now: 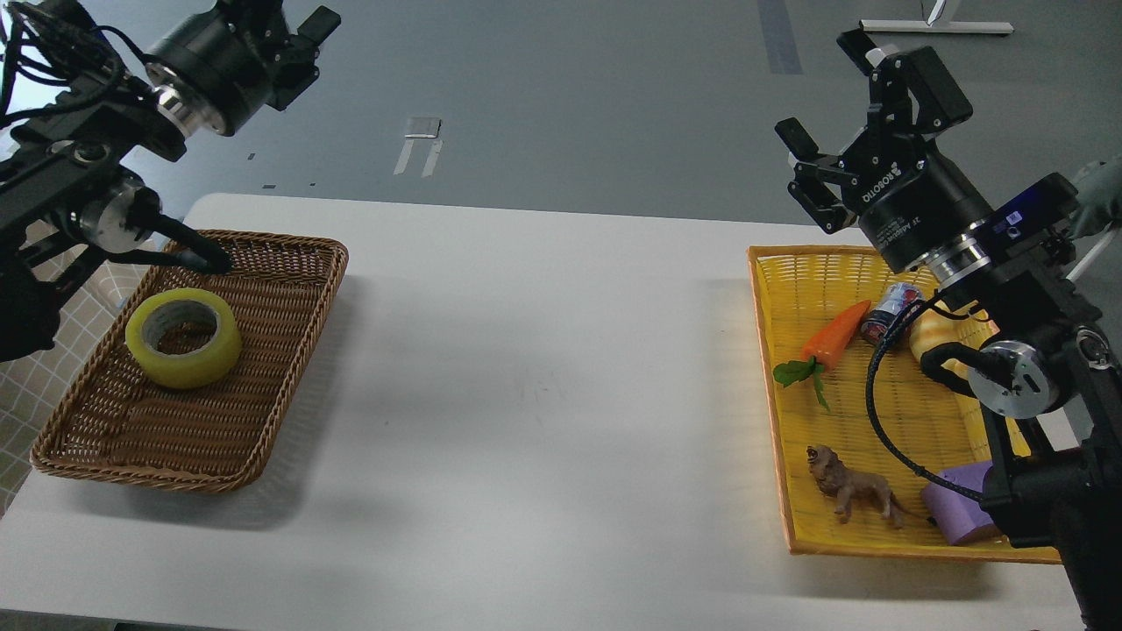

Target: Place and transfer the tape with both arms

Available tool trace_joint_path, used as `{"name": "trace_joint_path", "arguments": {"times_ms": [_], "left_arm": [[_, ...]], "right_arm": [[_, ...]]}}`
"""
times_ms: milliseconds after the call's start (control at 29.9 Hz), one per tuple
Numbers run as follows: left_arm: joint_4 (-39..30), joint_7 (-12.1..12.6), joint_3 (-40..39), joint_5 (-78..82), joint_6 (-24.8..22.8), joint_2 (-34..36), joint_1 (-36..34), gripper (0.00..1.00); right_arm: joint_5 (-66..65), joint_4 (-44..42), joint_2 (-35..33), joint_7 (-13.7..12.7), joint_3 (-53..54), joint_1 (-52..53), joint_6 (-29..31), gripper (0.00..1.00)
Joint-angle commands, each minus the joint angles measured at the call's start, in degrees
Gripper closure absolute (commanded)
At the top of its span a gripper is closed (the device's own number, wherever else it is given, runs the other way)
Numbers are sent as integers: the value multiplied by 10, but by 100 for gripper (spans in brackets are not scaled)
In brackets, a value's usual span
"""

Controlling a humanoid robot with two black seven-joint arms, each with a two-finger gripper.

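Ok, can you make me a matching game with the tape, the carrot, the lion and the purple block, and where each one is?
Things:
1. tape
2. toy carrot
3. toy lion
4. purple block

Places:
A. near edge of the yellow basket, left of the purple block
B. alone in the brown wicker basket
C. near right corner of the yellow basket, partly behind the right arm
D. far part of the yellow basket, beside a small can

Pairs: 1-B, 2-D, 3-A, 4-C
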Motion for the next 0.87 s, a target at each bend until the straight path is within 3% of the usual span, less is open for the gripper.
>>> {"name": "trace_joint_path", "arguments": {"times_ms": [0,134,368,602,836], "left_arm": [[-13,33,-35,0,-18,-59,-9,2],[-84,31,-69,3,-8,-117,45,2],[-98,30,-201,68,-8,-217,172,2],[-111,37,-257,79,-19,-249,244,2],[-112,39,-264,109,-21,-252,254,2]], "right_arm": [[-17,0,0,-1,0,18,-1,0],[-33,-2,2,-2,-3,60,-2,0],[-31,0,7,-6,-3,81,-7,0],[-31,0,42,-11,-5,89,-9,0],[-29,8,49,-3,-10,86,-7,0]]}}
